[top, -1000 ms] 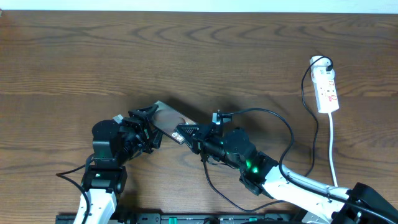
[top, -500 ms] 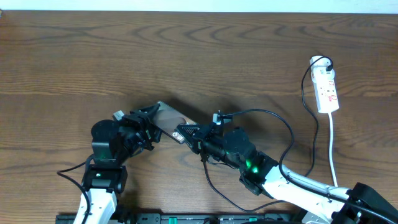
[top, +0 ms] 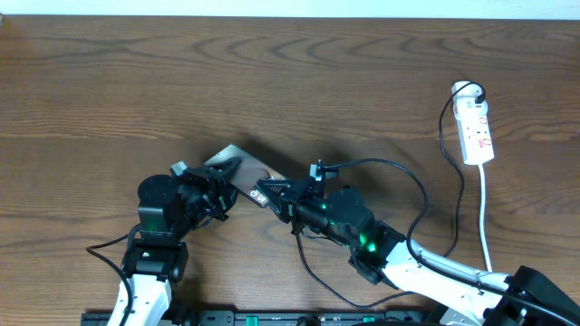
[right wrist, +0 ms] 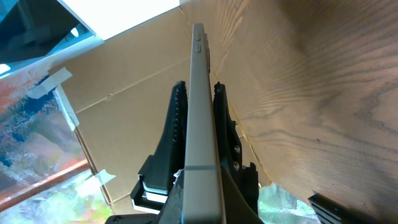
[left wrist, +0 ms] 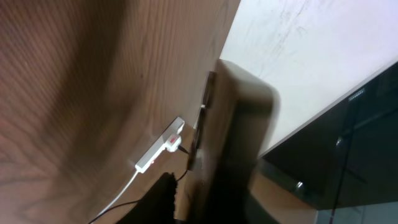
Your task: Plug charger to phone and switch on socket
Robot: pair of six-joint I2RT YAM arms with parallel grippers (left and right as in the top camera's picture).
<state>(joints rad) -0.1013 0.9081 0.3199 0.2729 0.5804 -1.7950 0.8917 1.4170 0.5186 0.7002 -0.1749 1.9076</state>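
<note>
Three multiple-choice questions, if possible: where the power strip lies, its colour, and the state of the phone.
1. Seen from overhead, the power strip lies: A) on the table's right side; B) on its left side; C) in its middle.
2. The power strip is: A) black; B) white with red marks; C) blue.
3. The phone is: A) lying flat, untouched; B) clamped in the right gripper; C) on the power strip.
Key: 1A, it lies far right; 2B, white body, red marks; 3B, fingers press both its faces.
</note>
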